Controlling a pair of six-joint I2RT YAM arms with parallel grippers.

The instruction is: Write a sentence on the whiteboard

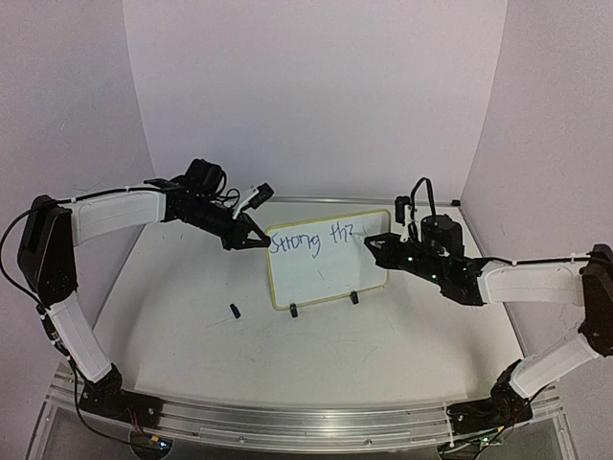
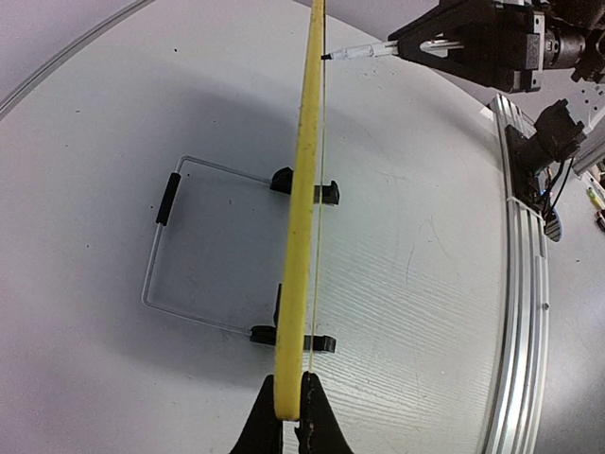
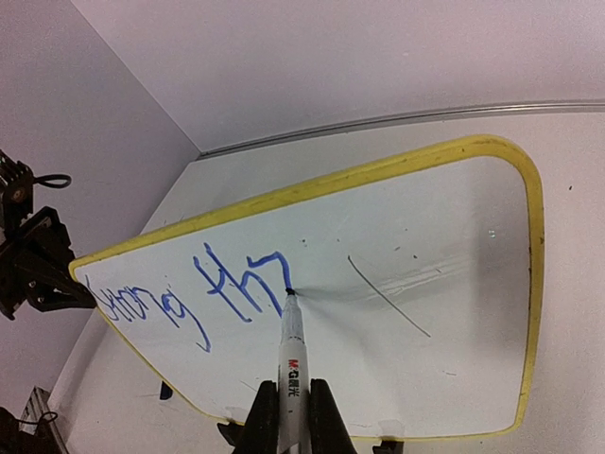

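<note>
Right gripper [image 1: 376, 245] is clamping a marker [image 1: 370, 237] and writing on the whiteboard [image 1: 321, 273]; left gripper [image 1: 257, 240] is pinching the board's left edge.

Top view: board is standing on its clip feet toward the table's [image 1: 287, 374] far edge, blue lettering partly across. Left wrist: board is showing edge-on, jaws closed on its yellow frame, with a wire stand [image 2: 156, 255] behind, unseen elsewhere. Right wrist: the nib is showing, touching beside the last stroke. Light, steady pressure against a firm brace is looking best.
</note>
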